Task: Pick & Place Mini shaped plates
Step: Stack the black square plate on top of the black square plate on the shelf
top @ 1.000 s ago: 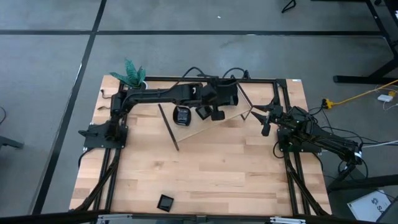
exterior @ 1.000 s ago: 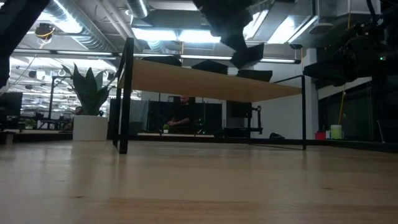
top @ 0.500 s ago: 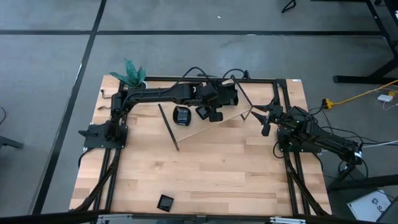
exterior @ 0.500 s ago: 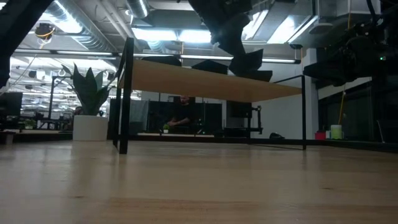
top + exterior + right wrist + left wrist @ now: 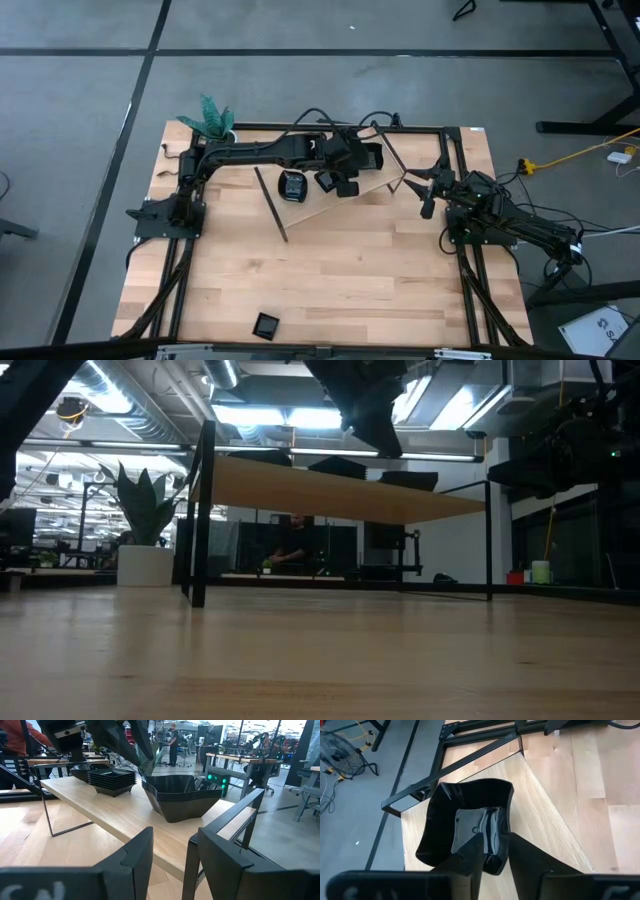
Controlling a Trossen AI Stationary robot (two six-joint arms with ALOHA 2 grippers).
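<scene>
Since the earlier frames the left pincer [image 5: 345, 186] has let go of the black plate it carried. In the low view a second ago that plate hung tilted under the fingers above the raised shelf; now nothing hangs there, and the plate lies on the stack below. In the high view the arm has stayed nearly in place over the shelf.

Going left to right in the high view: the potted plant [image 5: 210, 117] stands at the upper left corner of the bench [image 5: 330, 270]. One lone black plate [image 5: 265, 325] lies near the bottom edge, left of centre, well apart from everything else. The shelf [image 5: 330, 205] crosses the upper middle on its thin black legs, with a stack of plates [image 5: 292, 186] on it just left of the left pincer. The right pincer [image 5: 428, 195] waits at the right side of the bench, near the shelf's end, its fingers spread with nothing between them.

The left wrist view shows the left pincer's fingers [image 5: 470, 855] parted, standing over the stack of wavy-edged plates [image 5: 465, 827], with a plate rim between their tips; whether they touch it I cannot tell. In the right wrist view three stacks sit along the shelf, the nearest being deep wavy-edged plates [image 5: 182, 795], then square ones [image 5: 112, 779].
</scene>
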